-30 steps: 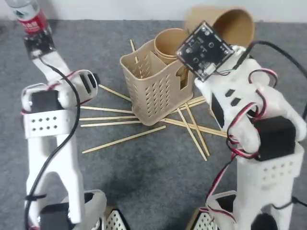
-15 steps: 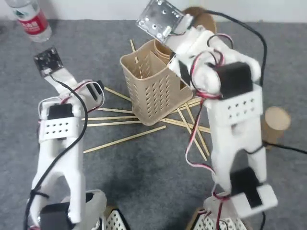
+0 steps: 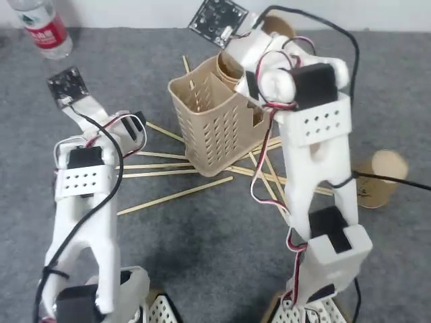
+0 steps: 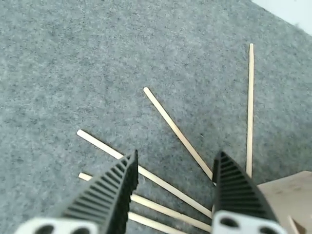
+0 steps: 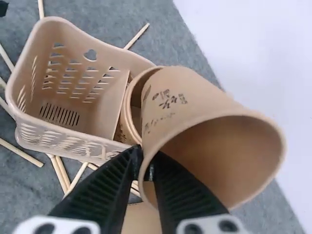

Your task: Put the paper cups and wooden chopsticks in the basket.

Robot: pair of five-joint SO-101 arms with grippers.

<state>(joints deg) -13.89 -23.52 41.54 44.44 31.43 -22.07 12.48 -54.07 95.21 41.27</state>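
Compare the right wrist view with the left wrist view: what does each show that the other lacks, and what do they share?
Right wrist view, not the left: the right gripper clamped on the rim of a tilted paper cup, and a second cup in the basket. Left wrist view, not the right: the left gripper, jaws open, above the grey mat. Shared: wooden chopsticks lying on that mat, and the basket, just a corner in the left wrist view.
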